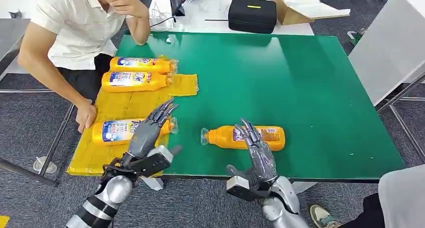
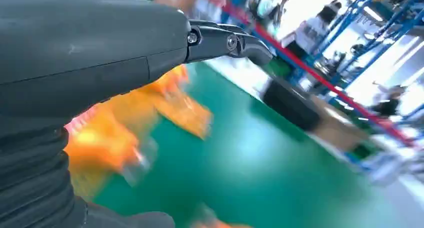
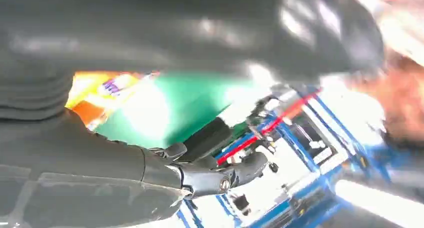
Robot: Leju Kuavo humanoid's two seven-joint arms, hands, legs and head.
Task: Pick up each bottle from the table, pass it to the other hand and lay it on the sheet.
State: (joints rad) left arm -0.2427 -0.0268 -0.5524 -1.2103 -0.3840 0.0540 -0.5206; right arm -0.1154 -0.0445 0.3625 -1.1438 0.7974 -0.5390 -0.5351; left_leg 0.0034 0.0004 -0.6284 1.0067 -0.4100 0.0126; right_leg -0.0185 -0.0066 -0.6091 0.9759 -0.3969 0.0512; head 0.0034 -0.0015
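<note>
Head view, right hand (image 1: 256,150) fingers (image 1: 249,133) over bottle (image 1: 244,138) (nothing gripped)

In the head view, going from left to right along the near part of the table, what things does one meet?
Person's hand → yellow sheet → bottle on the sheet → left hand → bottle on the green table → right hand.
</note>
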